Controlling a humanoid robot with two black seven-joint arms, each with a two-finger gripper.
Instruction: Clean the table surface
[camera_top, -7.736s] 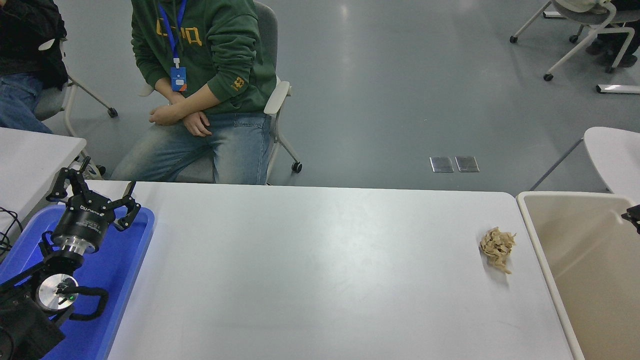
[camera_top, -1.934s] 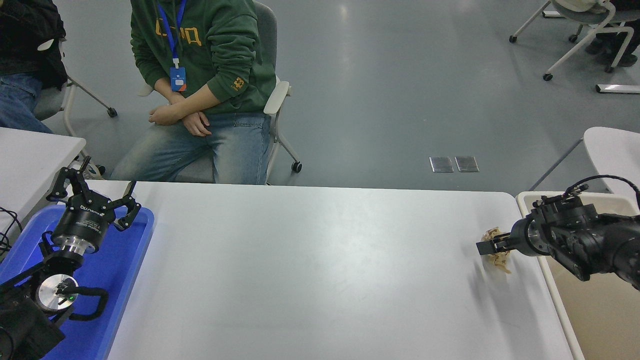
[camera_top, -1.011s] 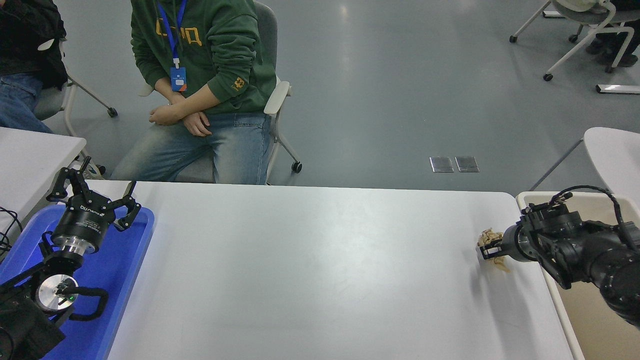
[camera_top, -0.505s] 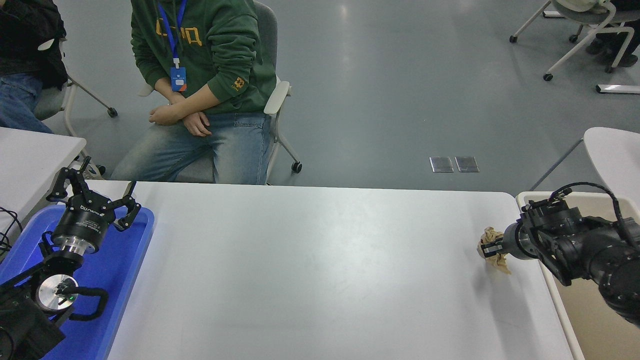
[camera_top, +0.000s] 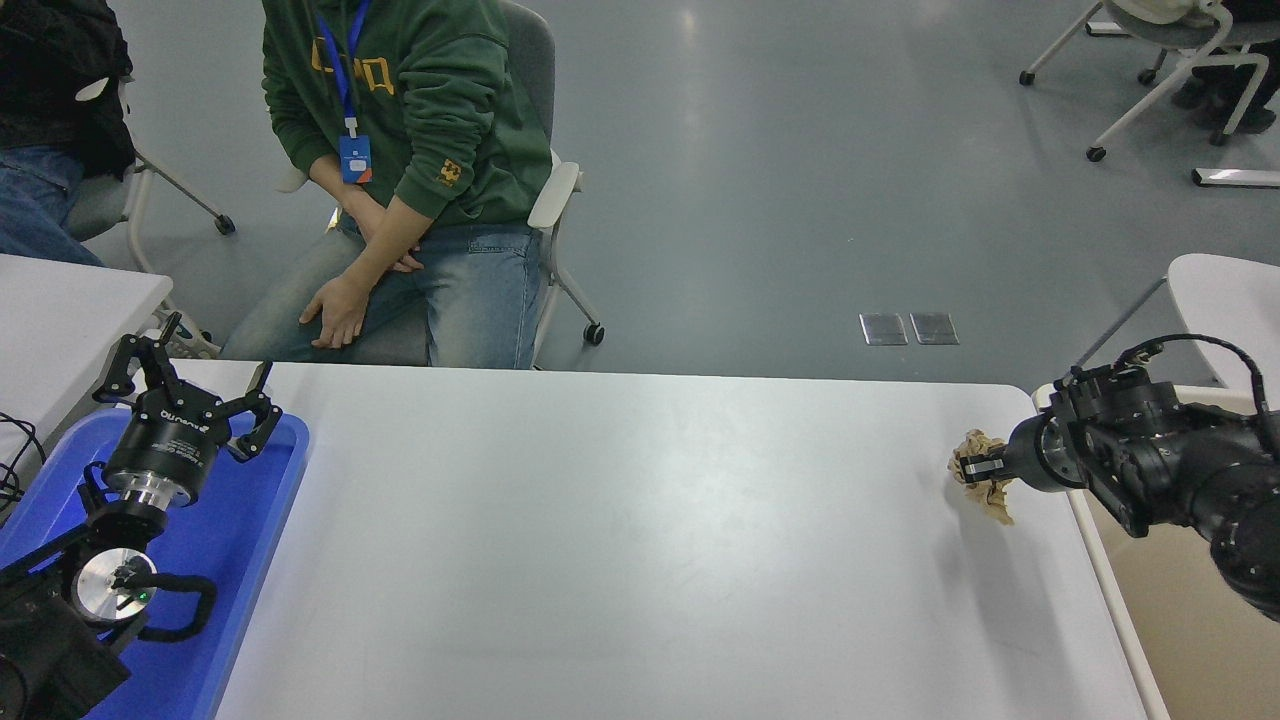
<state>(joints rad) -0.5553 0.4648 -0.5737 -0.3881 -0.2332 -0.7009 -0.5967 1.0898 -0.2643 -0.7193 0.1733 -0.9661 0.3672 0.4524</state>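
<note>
Head view: the right black tool (camera_top: 975, 470) grips a crumpled tan paper wad (camera_top: 982, 484) near the right edge of the wide, plain white worktop (camera_top: 620, 540). Its left counterpart (camera_top: 190, 395) stands spread wide over a blue plastic tray (camera_top: 240, 540).

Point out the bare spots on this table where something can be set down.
The table surface is bare from the blue tray across to the crumpled brown paper. It is crowded only at the ends: the left gripper over the tray, and the right gripper on the paper beside the beige bin.
</note>
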